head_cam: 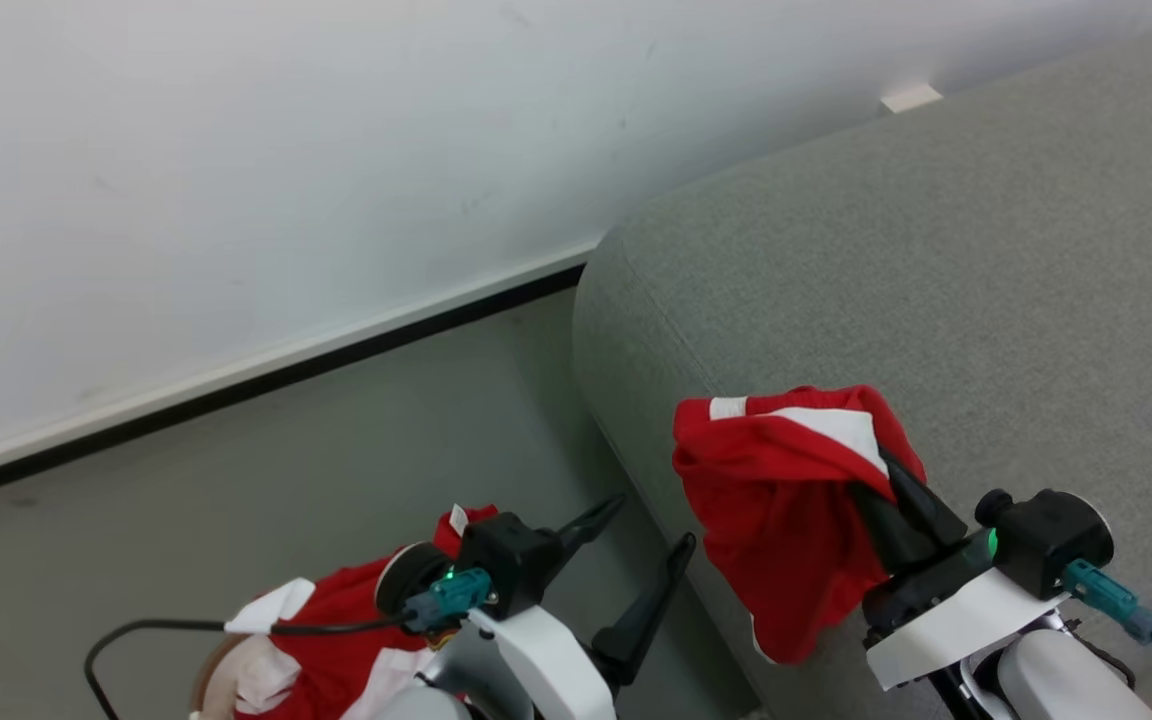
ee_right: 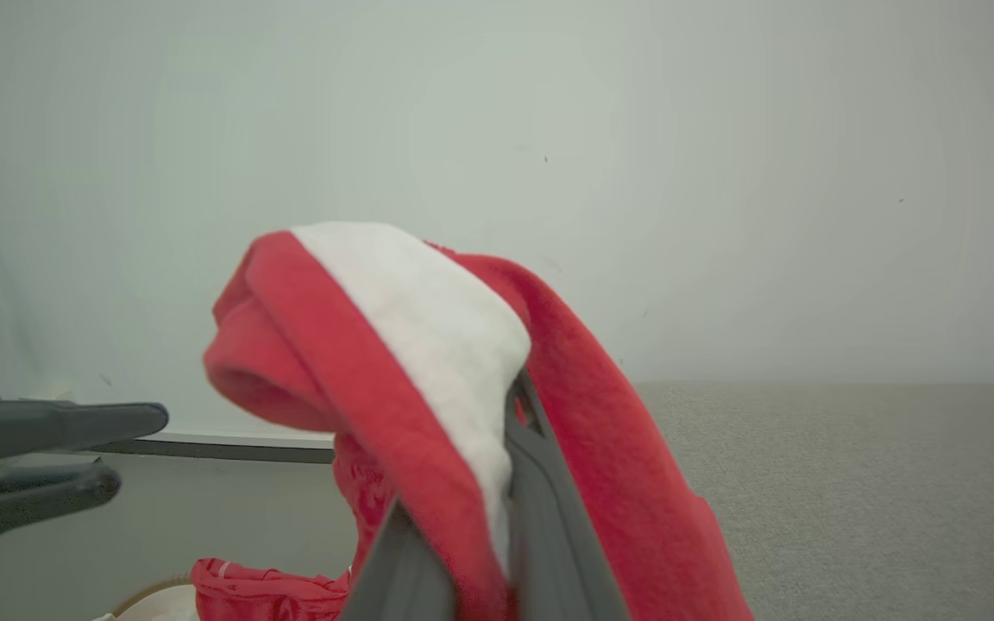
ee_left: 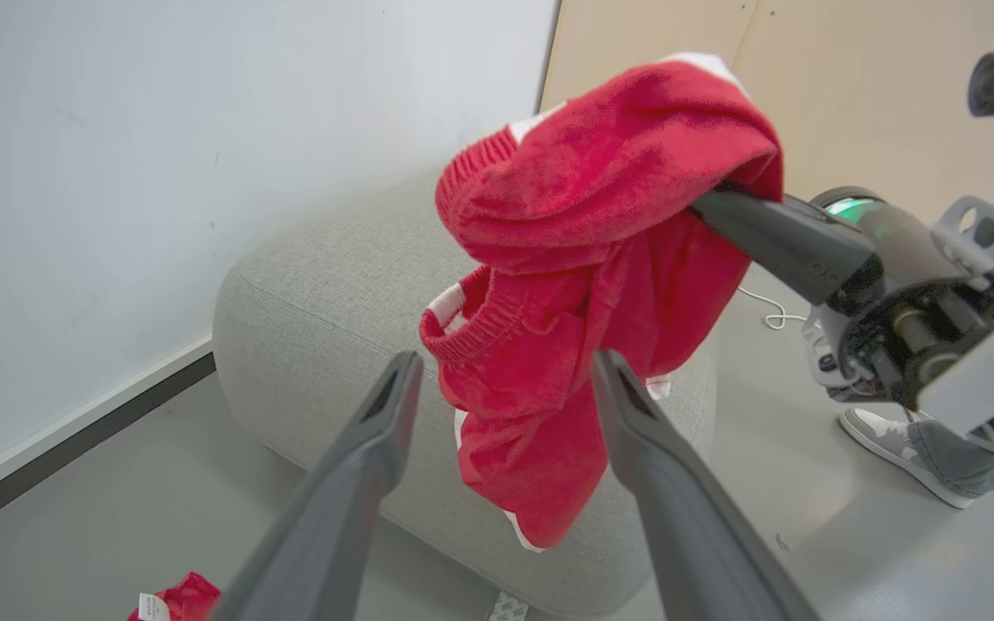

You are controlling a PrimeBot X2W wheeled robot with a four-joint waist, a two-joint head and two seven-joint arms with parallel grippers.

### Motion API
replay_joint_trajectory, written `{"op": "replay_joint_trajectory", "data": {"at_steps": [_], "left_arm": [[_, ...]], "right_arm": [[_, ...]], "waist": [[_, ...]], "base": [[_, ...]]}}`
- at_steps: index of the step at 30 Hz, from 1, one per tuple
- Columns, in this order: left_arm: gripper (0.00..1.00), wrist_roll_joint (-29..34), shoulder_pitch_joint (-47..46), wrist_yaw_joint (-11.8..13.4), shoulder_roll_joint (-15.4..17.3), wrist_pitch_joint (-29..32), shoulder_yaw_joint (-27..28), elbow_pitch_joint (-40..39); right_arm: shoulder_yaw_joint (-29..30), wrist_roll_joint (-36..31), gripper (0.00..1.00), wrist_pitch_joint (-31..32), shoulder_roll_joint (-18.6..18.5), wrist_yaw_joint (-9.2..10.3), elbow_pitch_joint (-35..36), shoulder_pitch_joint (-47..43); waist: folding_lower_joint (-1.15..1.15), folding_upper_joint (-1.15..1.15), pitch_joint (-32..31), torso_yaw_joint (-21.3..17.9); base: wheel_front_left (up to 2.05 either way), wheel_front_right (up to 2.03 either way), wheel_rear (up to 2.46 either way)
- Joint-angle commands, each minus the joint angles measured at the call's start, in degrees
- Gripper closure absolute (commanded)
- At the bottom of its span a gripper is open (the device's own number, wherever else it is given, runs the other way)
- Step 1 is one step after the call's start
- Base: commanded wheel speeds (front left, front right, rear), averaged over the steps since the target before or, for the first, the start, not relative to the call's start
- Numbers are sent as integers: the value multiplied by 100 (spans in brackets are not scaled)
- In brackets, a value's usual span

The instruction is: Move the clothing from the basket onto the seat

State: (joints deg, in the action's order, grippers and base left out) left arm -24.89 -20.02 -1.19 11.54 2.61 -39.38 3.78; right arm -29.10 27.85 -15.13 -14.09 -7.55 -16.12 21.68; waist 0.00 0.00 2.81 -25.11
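The red-and-white garment point(head_cam: 786, 500) hangs at the grey sofa's point(head_cam: 986, 300) rounded corner with its bulk dangling over the seat. Letting go here would likely let it land on the seat, but cloth draped over the right gripper point(head_cam: 886, 475) may snag on release. That gripper is pressed together, pinching the garment. The left gripper point(head_cam: 652, 524) is spread wide and holds nothing, near the basket point(head_cam: 204, 680), where more red clothing point(head_cam: 336, 620) lies.
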Motion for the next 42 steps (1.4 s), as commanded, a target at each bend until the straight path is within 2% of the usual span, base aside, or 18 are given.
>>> {"op": "replay_joint_trajectory", "data": {"at_steps": [1, 7, 14, 20, 26, 28, 31, 36, 37, 38, 42], "left_arm": [[0, 29, -24, -7, 48, 19, -8, -23], [0, 149, -329, -63, 164, 159, -22, -195], [0, 354, -1112, -251, 517, 504, 80, -650], [0, 508, -1896, -423, 690, 748, 84, -998], [0, 460, -2348, -520, 699, 696, 44, -1087], [0, 442, -2372, -527, 721, 647, 40, -1056], [0, 398, -2287, -503, 746, 541, 66, -1000], [0, 282, -2039, -396, 758, 369, 122, -860], [0, 265, -1986, -382, 774, 338, 125, -832], [0, 260, -1944, -369, 792, 328, 129, -808], [0, 228, -1789, -287, 835, 234, 165, -726]], "right_arm": [[58, 26, 100, -3, 1, 12, 67, -42], [662, 9, 100, -3, -60, 12, 278, 261], [1520, -71, 100, 27, -188, 12, 100, 1547], [2476, -339, 100, 365, -683, 12, -225, 2941], [3531, -694, 100, 670, -1266, 12, -811, 3915], [3826, -948, 100, 633, -1357, 12, -1108, 4071], [4193, -1328, 100, 482, -1234, 12, -1632, 4056], [4998, -1895, 100, 268, -631, 12, -2671, 3718], [5135, -2042, 64, 227, -500, 12, -2846, 3664], [5263, -2152, 0, 181, -392, 13, -2972, 3631], [5606, -2498, 0, 24, 117, 12, -3080, 3413]], "waist": [[0, 0, 154, -115], [0, 0, 782, 1], [0, 0, 2211, 305], [0, 0, 3299, 635], [0, 0, 3861, 876], [0, 0, 3959, 936], [0, 0, 4014, 1011], [0, 0, 3975, 1053], [0, 0, 3945, 1049], [0, 0, 3916, 1041], [0, 0, 3724, 998]], "base": [[0, 0, 0], [0, 0, 0], [0, 0, 0], [0, 0, 0], [0, 0, 0], [0, 0, 0], [0, 0, 0], [0, 0, 0], [0, 0, 0], [0, 0, 0], [0, 0, 0]]}}
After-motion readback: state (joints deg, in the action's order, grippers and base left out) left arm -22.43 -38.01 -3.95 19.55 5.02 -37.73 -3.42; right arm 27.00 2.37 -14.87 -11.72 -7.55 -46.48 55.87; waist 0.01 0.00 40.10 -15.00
